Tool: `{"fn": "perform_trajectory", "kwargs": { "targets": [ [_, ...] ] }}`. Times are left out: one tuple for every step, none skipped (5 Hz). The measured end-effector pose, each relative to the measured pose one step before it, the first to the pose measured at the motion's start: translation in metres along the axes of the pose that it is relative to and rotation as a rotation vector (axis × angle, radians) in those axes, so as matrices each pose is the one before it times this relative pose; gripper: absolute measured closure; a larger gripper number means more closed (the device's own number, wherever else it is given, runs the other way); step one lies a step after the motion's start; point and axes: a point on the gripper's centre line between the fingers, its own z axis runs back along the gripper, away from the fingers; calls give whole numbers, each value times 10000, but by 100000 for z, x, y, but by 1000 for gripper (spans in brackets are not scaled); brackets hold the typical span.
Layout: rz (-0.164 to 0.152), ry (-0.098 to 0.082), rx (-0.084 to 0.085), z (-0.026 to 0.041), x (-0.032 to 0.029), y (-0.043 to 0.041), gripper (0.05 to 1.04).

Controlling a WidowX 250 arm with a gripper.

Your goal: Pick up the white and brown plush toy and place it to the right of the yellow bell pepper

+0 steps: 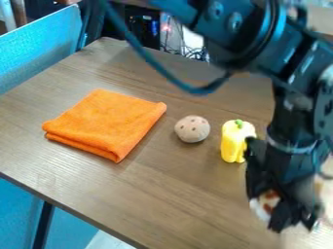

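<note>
Nearest, at the lower right of the view, the black gripper (pixel 294 221) hangs low over the table (pixel 175 199), and a white and reddish-brown thing (pixel 266 201) shows right up against it. Whether the gripper is closed on that thing or only in front of it, I cannot tell, and too little of it shows to say what it is or how it would handle.

A little farther off, close beside the gripper, a yellow pepper (pixel 232 143) stands upright with its green stem on top. It looks like a light toy, probably smooth and a bit slippery, fairly stiff and not fragile; the sides of its body, below the stem, seem the surest place to take hold. Just beside it, to the left in the view, sits a pale round ball (pixel 193 129) with dark spots. It looks light too, apt to roll, and best taken across its widest part.

Left of the ball, apart from it, lies a folded orange cloth (pixel 107 123), soft, limp and light by the look of it, easiest to pinch at a corner or along the fold. Behind the table's far edge are loose cables (pixel 190 52).

Counted, there is one pepper, one ball, one cloth and one white and reddish-brown thing
</note>
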Motion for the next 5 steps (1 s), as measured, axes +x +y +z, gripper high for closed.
{"fn": "perform_trajectory", "kwargs": {
  "targets": [
    [1437,15,568,1303,3968,1757,435],
    [1394,240,255,-1087,2643,423,435],
    [1440,602,603,-1234,2020,144,435],
    [1020,555,669,-1400,799,164,435],
    [256,686,119,-1970,393,846,435]
  ]
}}
